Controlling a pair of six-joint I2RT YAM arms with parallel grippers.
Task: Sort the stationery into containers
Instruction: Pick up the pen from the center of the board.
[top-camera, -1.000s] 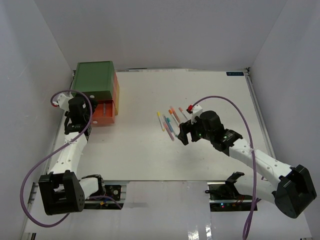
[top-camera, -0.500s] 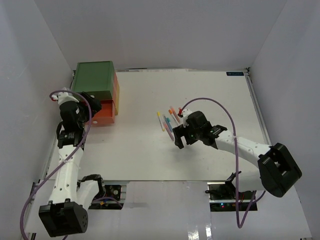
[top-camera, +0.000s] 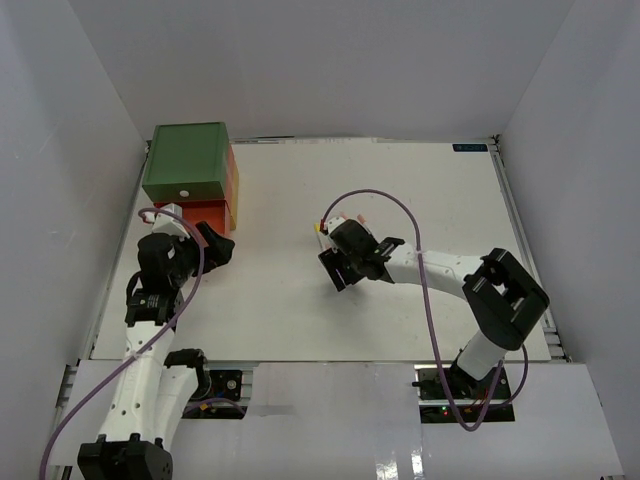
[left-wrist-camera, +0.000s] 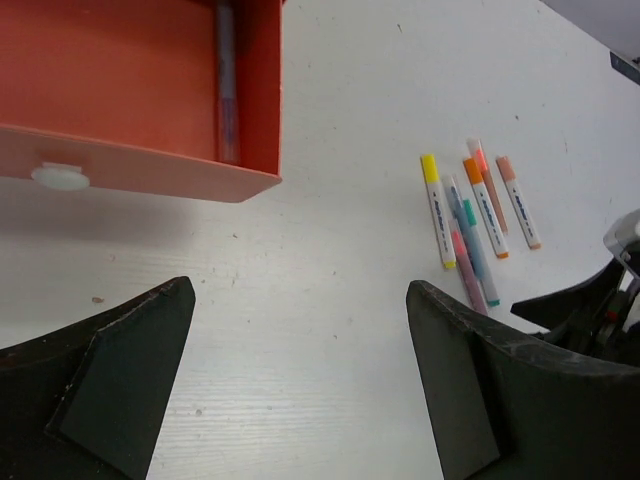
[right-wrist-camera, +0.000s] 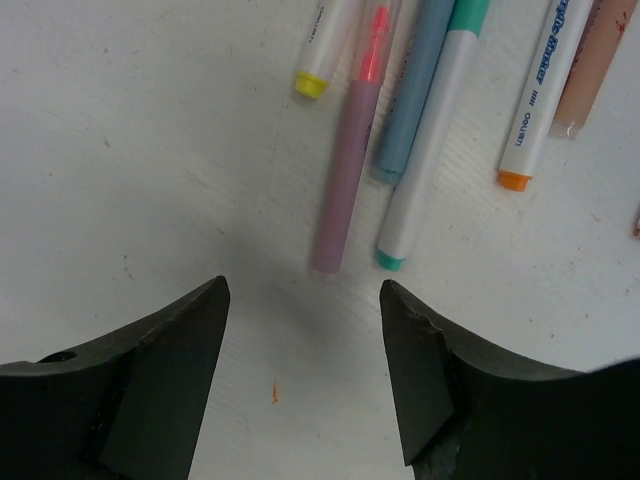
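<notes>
Near the middle of the table, the markers (left-wrist-camera: 470, 220) lie in a loose fan, side by side, some touching. Closest to the action is the pink-tipped marker (right-wrist-camera: 350, 150). Its purple end points at the right gripper (right-wrist-camera: 302, 295), which hovers low with jaws partly spread and nothing between them. The marker sits at twelve o'clock from the gap.

Looks to me like the pick-up step. Next it needs to ease forward and down so the fingers straddle that one barrel. That's tight, because a blue marker (right-wrist-camera: 410, 80) lies just beside it on the three o'clock side.

Over at ten o'clock on the table, the orange-red drawer (left-wrist-camera: 150, 170) stands pulled out under the green drawer (top-camera: 185, 160). One bluish marker (left-wrist-camera: 227, 80) lies along its right wall. The left gripper (left-wrist-camera: 300, 290) hangs in front of it, jaws spread wide, empty.

Plenty of bare table (top-camera: 280, 300) lies between the arms. The drawer's front lip is the edge to clear on the drop.
</notes>
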